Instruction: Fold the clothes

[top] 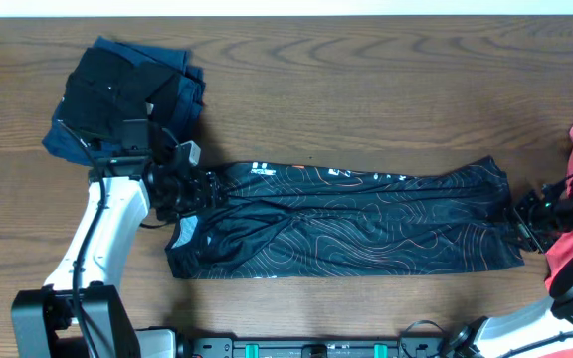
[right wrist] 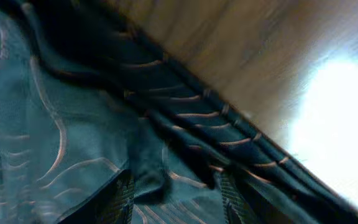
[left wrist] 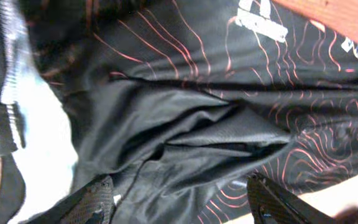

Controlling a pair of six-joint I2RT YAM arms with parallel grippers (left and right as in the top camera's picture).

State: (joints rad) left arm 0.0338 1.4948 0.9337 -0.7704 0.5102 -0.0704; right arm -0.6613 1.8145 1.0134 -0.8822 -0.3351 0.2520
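Left gripper [top: 195, 189]: jaws apart, over black shirt [top: 346, 224], left end.
Right gripper [top: 523, 212]: jaws apart, right end.
Shirt axis: left-right, mid-frame.

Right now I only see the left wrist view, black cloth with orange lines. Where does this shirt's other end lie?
Observer: The black shirt lies stretched across the table, its other end at the right claw.
Operator: Is that claw gripping it?
Observer: No; the right wrist view shows its fingers apart over the cloth.
Operator: Anything near my arm?
Observer: A navy pile lies just beyond the left claw, at the far left.
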